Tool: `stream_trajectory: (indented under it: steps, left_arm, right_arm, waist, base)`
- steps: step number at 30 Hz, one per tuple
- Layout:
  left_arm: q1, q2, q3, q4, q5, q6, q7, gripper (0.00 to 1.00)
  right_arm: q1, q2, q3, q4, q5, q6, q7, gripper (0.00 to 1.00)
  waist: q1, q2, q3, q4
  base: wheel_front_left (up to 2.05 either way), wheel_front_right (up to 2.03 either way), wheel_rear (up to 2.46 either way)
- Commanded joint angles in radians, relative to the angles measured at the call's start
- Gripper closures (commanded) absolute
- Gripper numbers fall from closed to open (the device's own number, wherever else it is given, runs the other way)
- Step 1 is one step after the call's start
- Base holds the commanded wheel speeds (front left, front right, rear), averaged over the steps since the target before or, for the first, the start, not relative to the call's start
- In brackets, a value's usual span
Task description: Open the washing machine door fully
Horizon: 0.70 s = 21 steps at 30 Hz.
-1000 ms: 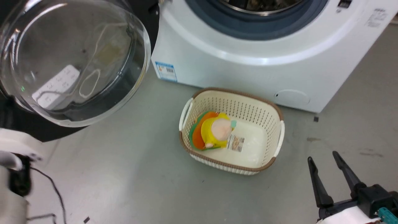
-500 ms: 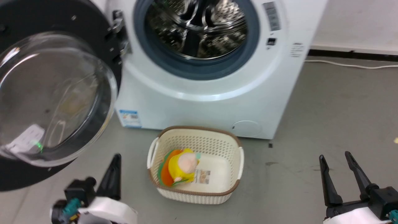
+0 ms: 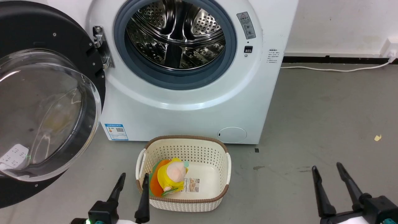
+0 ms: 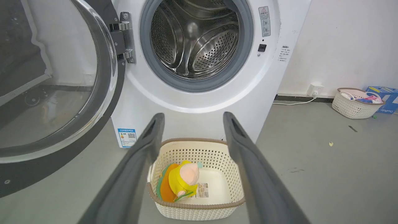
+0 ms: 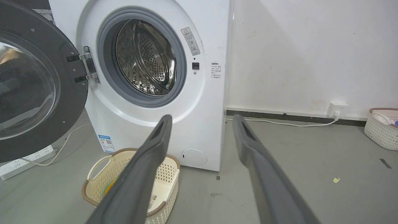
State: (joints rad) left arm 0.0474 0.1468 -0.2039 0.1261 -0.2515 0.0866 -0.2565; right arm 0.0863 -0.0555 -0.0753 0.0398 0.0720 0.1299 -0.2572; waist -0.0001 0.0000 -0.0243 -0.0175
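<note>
The washing machine door [image 3: 43, 105] stands wide on its hinge, above and left of your left gripper [image 3: 134, 175], clear of the washing machine [image 3: 186, 105]. The left gripper and right gripper [image 3: 326, 166] are released and empty. Opening appears near complete; any remaining travel calls for a leftward push.

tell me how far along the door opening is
Done, by the look of it: the washing machine door stands swung wide on its hinge, leaving the steel drum fully exposed. In hand: nothing; the left gripper and right gripper are both open, low over the floor, apart from the door. Left: probably nothing, unless the hinge allows more swing, which I cannot tell.
</note>
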Motion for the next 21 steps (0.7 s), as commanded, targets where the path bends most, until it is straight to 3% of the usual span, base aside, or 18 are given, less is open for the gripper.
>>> stream_trajectory:
  steps: [1, 21]
  left_arm:
    - [0.013, 0.001, 0.005, -0.005, 0.009, 0.004, -0.005, 0.0]
    - [0.015, -0.04, 0.047, 0.005, 0.08, -0.039, -0.005, 0.0]
  right_arm:
    - [0.012, 0.005, 0.003, 0.004, 0.006, 0.001, -0.004, 0.0]
    - [0.007, 0.005, 0.006, 0.059, 0.007, 0.001, -0.005, 0.0]
  waist:
    - [0.0001, 0.0, 0.0, -0.001]
    - [0.0001, 0.0, -0.006, 0.008]
  base:
    - [0.0, 0.0, 0.0]
    - [0.0, 0.0, 0.0]
